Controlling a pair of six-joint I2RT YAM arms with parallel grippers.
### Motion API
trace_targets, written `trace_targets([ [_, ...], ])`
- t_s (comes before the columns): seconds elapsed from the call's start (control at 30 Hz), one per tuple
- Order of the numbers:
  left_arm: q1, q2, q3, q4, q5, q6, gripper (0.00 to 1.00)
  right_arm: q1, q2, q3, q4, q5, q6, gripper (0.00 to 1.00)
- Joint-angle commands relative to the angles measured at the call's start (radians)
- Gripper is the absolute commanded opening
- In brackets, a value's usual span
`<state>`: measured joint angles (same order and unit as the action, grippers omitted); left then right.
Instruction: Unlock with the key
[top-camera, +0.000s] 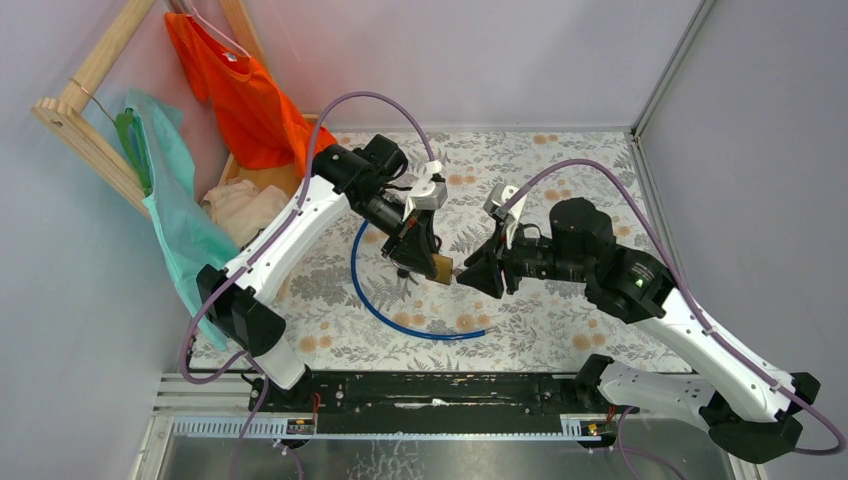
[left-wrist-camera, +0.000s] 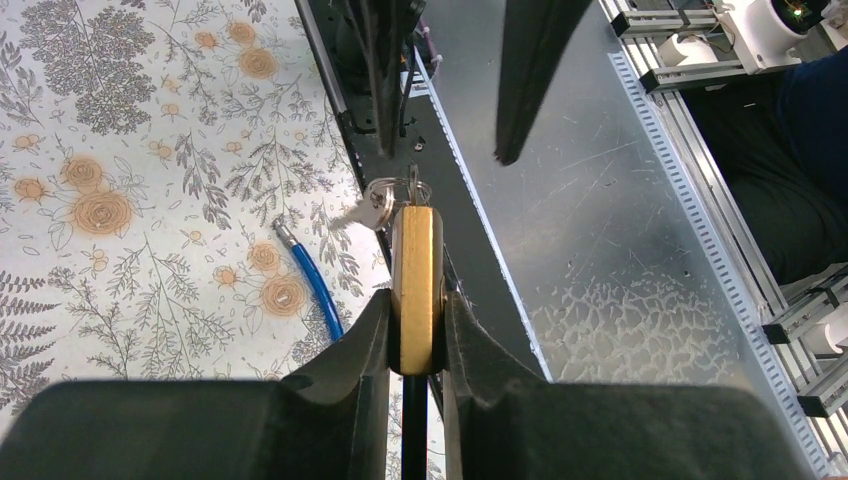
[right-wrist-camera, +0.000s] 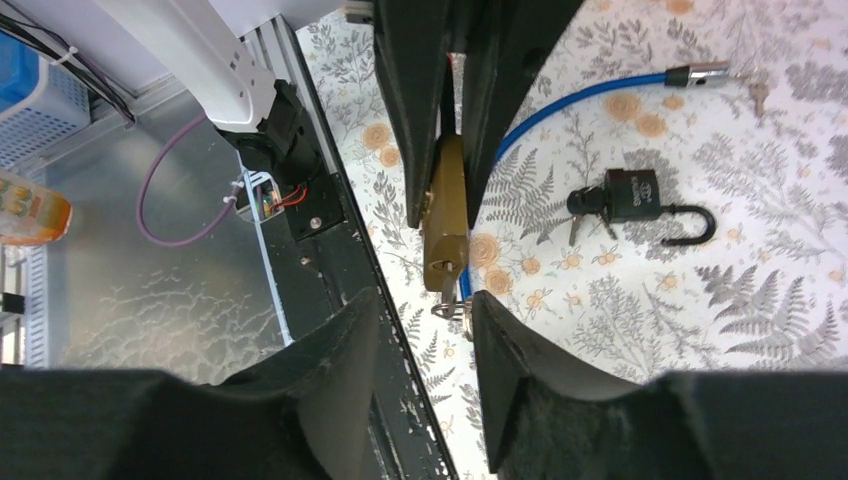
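One black padlock (right-wrist-camera: 638, 195) lies sprung, the key (right-wrist-camera: 585, 203) in it | left gripper (left-wrist-camera: 417, 300) clamps brass padlock (left-wrist-camera: 416, 255) | right gripper (right-wrist-camera: 425, 305) gapes at silver keys (left-wrist-camera: 381, 201) — we judge its turn pending.

No text, brand or number is legible in any view.

- Black padlock (right-wrist-camera: 636, 196), lying on the tabletop (right-wrist-camera: 800, 300): a pale mark shows on its body, too small to read.
- Bottle (right-wrist-camera: 25, 215), at the left edge of the right wrist view: an orange label, blurred and cut off by the frame.
- Brass padlock (right-wrist-camera: 445, 215): only its narrow edge and keyhole end show, with no readable stamping.
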<state>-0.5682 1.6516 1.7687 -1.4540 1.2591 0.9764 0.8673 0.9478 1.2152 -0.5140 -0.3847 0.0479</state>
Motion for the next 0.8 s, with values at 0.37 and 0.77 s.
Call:
trace_targets([
  [0.37,0.010,-0.038,0.030,0.005,0.054,-0.022,0.00,-0.061,0.009,-0.064,0.108,-0.078,0.076,0.22],
  [0.77,0.019,-0.012,0.018,0.093,0.014,-0.084,0.00,-0.082,0.036,-0.157,0.250,-0.121,0.188,0.00],
])
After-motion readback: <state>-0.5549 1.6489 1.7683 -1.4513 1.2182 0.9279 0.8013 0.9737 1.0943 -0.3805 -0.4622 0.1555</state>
